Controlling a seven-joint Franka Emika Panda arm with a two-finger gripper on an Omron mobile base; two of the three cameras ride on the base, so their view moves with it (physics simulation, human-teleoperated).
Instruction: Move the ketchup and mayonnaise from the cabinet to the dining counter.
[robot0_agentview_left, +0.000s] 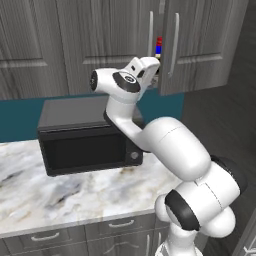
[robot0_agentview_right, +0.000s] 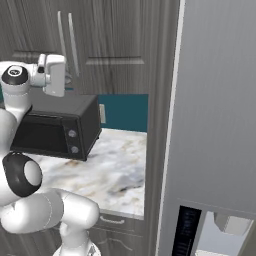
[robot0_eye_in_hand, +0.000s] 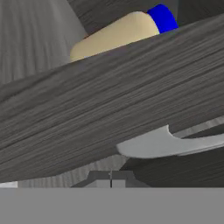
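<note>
The cabinet (robot0_agentview_left: 200, 45) has its right-hand door ajar, swung a little outward. Through the gap I see a sliver of the red ketchup (robot0_agentview_left: 159, 41) and, just under it, the blue of the mayonnaise lid (robot0_agentview_left: 159, 50). In the hand view the mayonnaise (robot0_eye_in_hand: 116, 34) shows as a cream jar with a blue lid, lying across the picture behind the wood-grain door edge (robot0_eye_in_hand: 109, 105), with a silver bar handle (robot0_eye_in_hand: 170, 143) just below. My gripper (robot0_eye_in_hand: 110, 178) is shut and holds nothing. It sits at the gap by the door's lower edge (robot0_agentview_left: 155, 69). The dining counter is out of view.
A black microwave (robot0_agentview_left: 85, 135) stands on the marble counter (robot0_agentview_left: 60, 195) directly under the cabinet, below my raised hand. Grey drawers (robot0_agentview_left: 120, 227) run under the counter. A tall grey fridge panel (robot0_agentview_right: 215, 110) closes off the right side.
</note>
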